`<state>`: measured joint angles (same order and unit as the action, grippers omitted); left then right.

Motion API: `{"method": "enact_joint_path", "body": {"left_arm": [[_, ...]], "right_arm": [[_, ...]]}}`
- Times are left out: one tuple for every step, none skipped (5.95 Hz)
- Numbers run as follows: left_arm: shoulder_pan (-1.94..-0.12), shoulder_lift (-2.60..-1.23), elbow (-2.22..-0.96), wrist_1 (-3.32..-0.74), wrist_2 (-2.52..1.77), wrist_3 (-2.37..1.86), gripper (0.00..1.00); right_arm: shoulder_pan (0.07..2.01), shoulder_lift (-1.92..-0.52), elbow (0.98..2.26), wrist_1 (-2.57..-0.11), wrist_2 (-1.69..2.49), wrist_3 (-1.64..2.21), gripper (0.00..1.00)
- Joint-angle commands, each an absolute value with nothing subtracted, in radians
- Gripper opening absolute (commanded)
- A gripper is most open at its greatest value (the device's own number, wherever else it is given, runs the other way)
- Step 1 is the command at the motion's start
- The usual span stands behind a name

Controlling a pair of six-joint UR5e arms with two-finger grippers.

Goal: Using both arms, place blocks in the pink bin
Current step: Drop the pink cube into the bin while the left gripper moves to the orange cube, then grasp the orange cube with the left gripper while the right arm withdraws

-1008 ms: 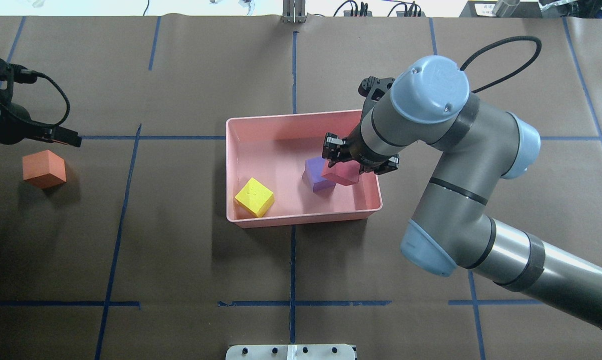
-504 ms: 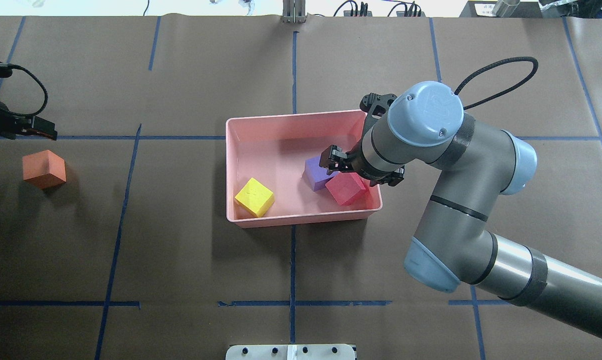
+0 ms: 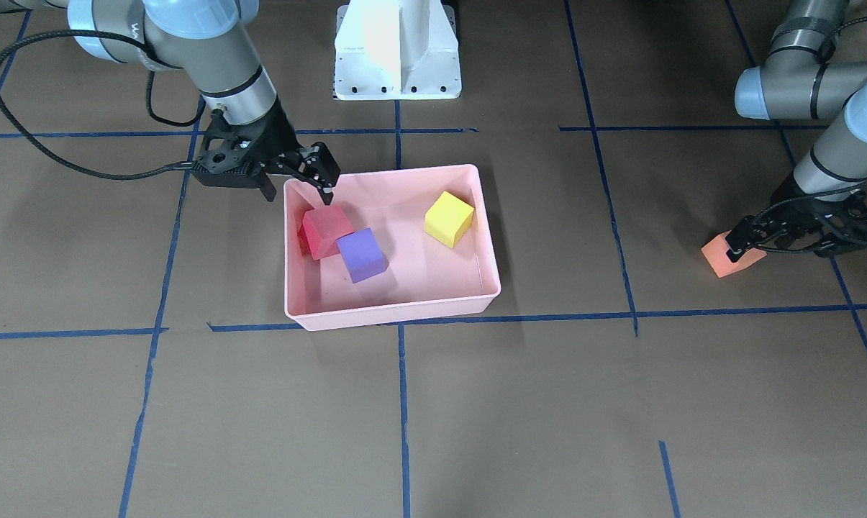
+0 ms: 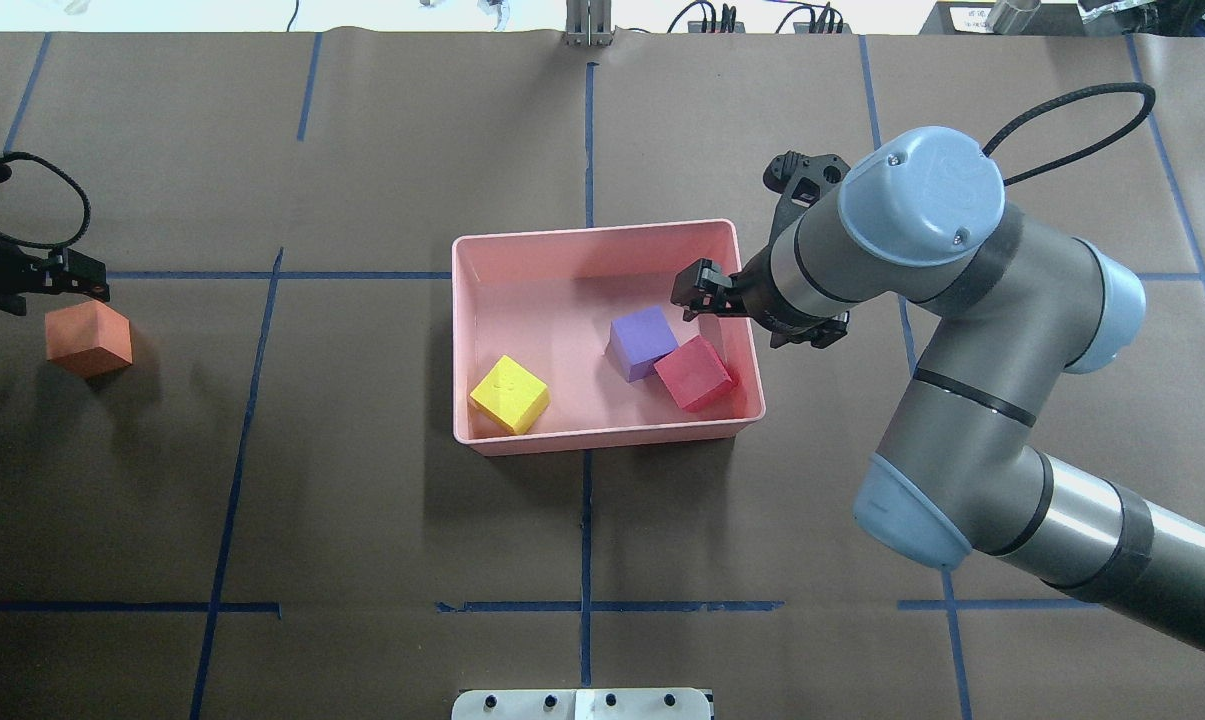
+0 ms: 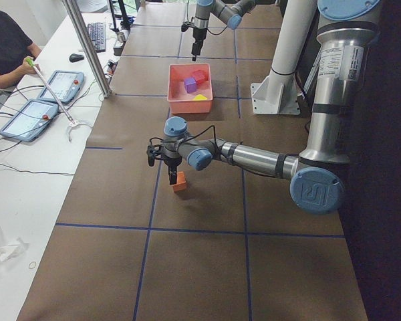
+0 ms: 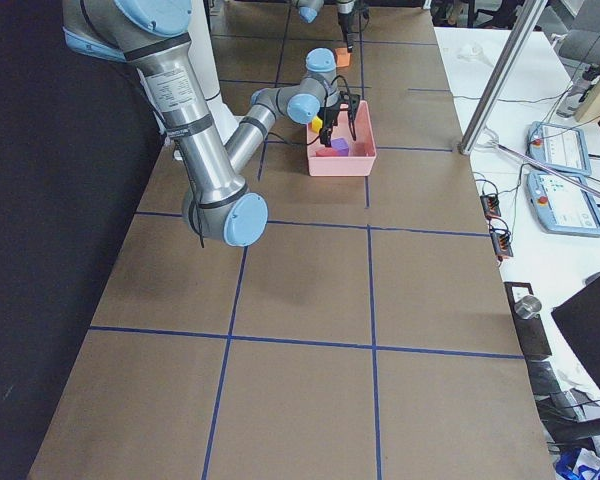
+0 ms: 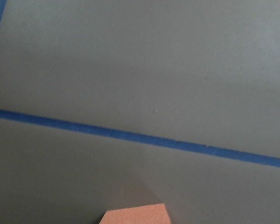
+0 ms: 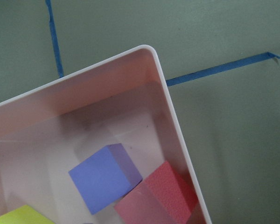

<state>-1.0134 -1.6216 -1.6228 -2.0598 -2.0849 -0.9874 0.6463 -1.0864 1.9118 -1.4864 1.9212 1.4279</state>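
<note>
The right arm's black two-finger gripper [image 3: 300, 193] is hanging with its jaws spread wide, gripping nothing, over the right-hand wall of the shallow light-pink plastic bin [image 4: 592, 230]. Just inside that wall the red foam cube [image 4: 695, 372] is lying on the bin floor, touching the purple foam cube [image 4: 642, 342]. The yellow-green foam cube [image 4: 509, 394] is sitting apart near the opposite wall. Well apart on the brown paper-covered table [image 4: 362, 520], the left gripper [image 3: 782, 244] is hovering, apparently spread and empty, one finger beside the orange foam cube [image 4: 88, 337].
</note>
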Motion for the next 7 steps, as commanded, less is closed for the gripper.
{"method": "enact_joint_path", "body": {"left_arm": [[-0.982, -1.615, -1.606, -2.065, -2.086, -1.0, 1.0], [-0.956, -1.615, -1.603, -2.063, -2.086, -1.026, 1.0], [-0.944, -1.614, -1.586, -2.066, -2.086, -1.026, 0.99], [-0.943, -1.612, -1.589, -2.086, -2.086, -1.029, 0.16], [-0.942, -1.62, -1.601, -2.126, -2.086, -1.034, 0.04], [-0.94, -1.635, -1.694, -2.123, -2.086, -1.035, 0.01], [-0.94, -1.679, -1.78, -2.115, -2.089, -1.073, 0.01]], "right_arm": [[0.655, -1.109, 1.919, -1.486, 1.922, 1.425, 1.0], [0.655, -1.111, 1.919, -1.485, 1.922, 1.425, 1.0], [0.66, -1.111, 1.919, -1.486, 1.924, 1.425, 1.0], [0.684, -1.112, 1.925, -1.486, 1.939, 1.424, 1.0], [0.705, -1.136, 1.94, -1.486, 1.956, 1.422, 1.0], [0.713, -1.17, 1.945, -1.486, 1.954, 1.396, 1.0], [0.745, -1.196, 1.951, -1.486, 1.96, 1.35, 1.0]]}}
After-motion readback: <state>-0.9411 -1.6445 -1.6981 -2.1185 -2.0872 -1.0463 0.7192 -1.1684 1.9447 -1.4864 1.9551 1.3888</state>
